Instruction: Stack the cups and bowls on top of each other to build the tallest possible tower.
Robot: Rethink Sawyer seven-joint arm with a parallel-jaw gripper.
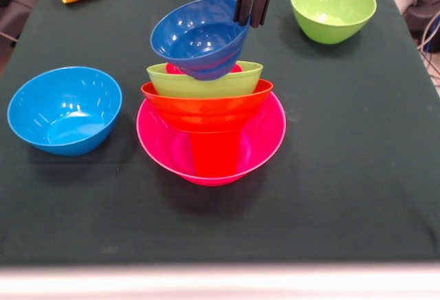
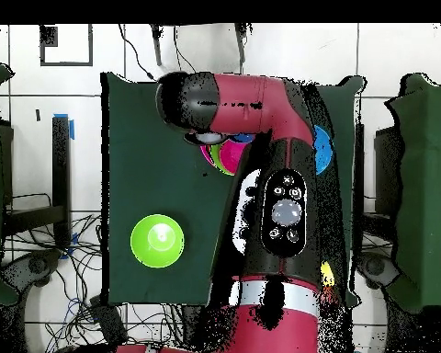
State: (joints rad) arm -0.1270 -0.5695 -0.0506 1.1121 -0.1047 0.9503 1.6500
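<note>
One tool (image 1: 250, 19) pinching dark blue bowl (image 1: 199, 37) rim | bowl tilted, held over tower (image 1: 210, 124)

Dark green tablecloth (image 1: 344, 176), floor cables (image 2: 77, 303).

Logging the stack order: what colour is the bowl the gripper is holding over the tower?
Dark blue bowl, pinched at its rim by the gripper; clearest in the front view.

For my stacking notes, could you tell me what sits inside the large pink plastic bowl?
A red cup stands inside the large pink plastic bowl, with an orange bowl on top; the cup's rim is hidden.
</note>
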